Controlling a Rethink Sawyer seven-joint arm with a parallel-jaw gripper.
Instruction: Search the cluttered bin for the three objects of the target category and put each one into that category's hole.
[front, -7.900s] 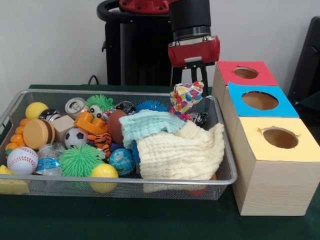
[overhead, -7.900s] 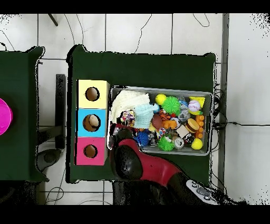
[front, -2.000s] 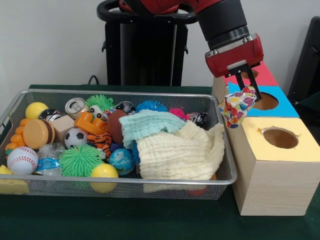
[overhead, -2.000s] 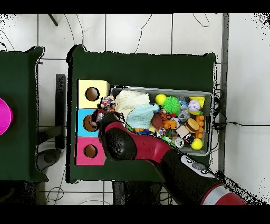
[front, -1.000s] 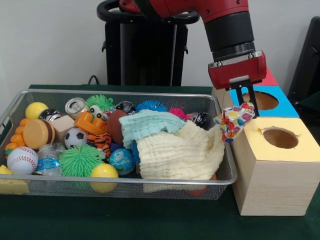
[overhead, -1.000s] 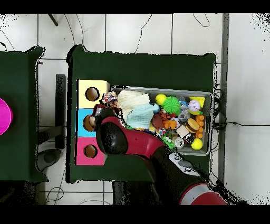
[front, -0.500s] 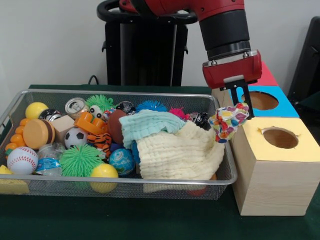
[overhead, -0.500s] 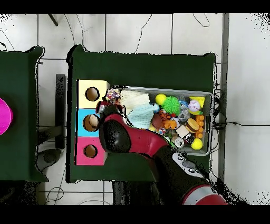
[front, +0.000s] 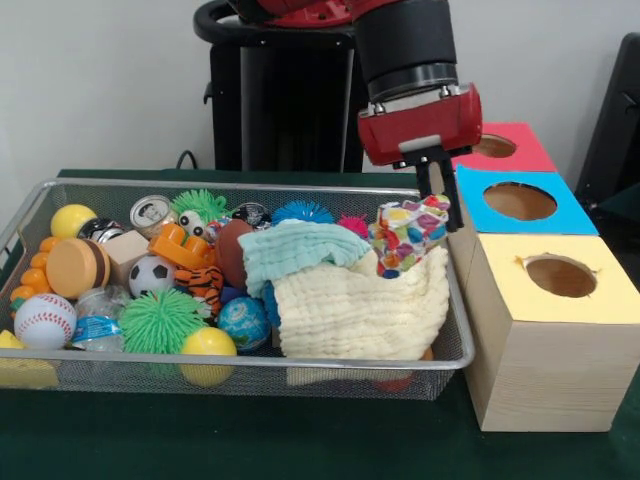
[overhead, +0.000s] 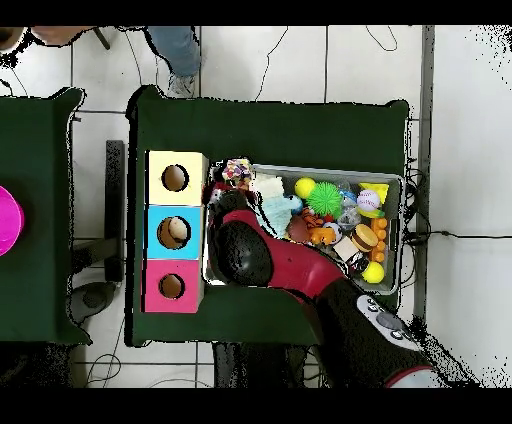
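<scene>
My red gripper (front: 430, 197) is shut on a multicoloured patterned cloth (front: 405, 236), which hangs over the right end of the wire bin (front: 250, 362), just above the cream cloth (front: 360, 305). A mint cloth (front: 295, 250) lies beside the cream one. Right of the bin stand three wooden boxes with round holes: yellow top (front: 590, 300), blue top (front: 480, 205), red top (front: 530, 150). In the overhead view the patterned cloth (overhead: 237, 170) shows at the bin's corner beside the yellow box (overhead: 190, 165), with the arm (overhead: 250, 255) covering the bin's left part.
The bin holds several balls, a baseball (front: 43, 320), a soccer ball (front: 152, 274), green spiky balls (front: 160, 320), a can (front: 151, 212) and a toy burger (front: 75, 266). A person's leg (overhead: 180, 48) shows at the overhead view's top edge.
The gripper has carried the patterned cloth left, from beside the yellow and blue boxes back over the bin's right end. A person's leg has appeared at the overhead view's top.
</scene>
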